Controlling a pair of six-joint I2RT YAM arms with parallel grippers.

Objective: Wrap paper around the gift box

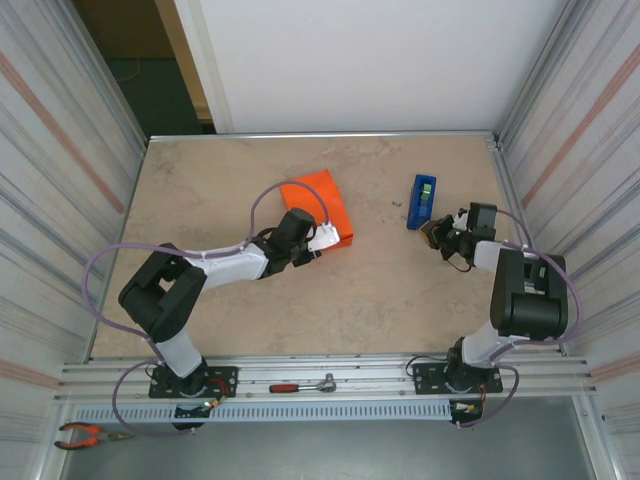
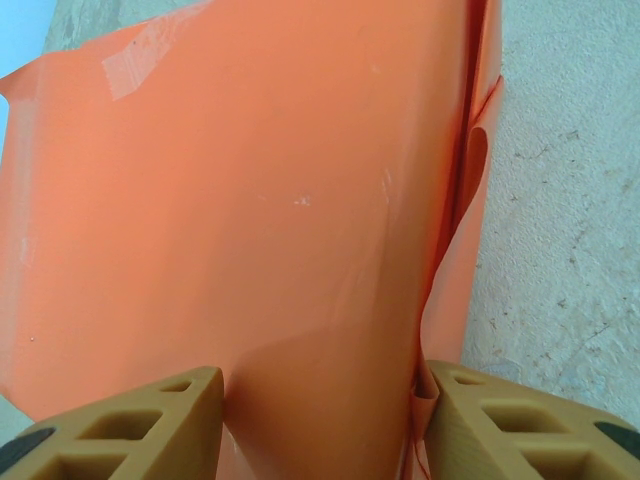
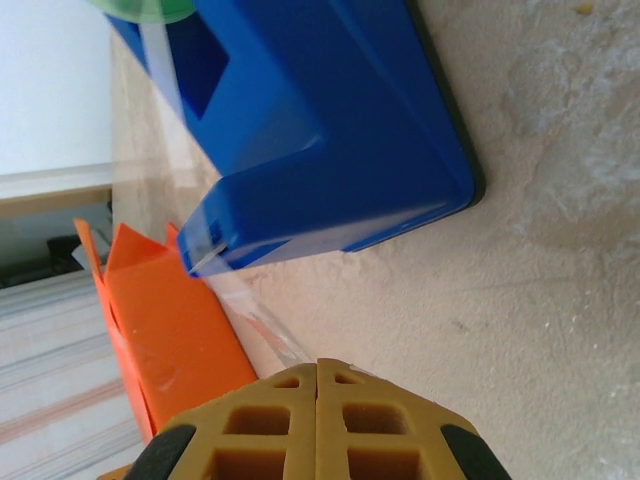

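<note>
Left gripper fingers straddle the paper bundle. Right gripper fingers pinch clear tape from the dispenser; pull slowly, keep it taut.

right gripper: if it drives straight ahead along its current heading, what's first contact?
Most likely the blue tape dispenser, directly ahead of the right gripper, whose fingers are pressed together on a clear tape strip running from the dispenser. The orange paper lies further back, off to one side. Depth is hard to judge.
</note>
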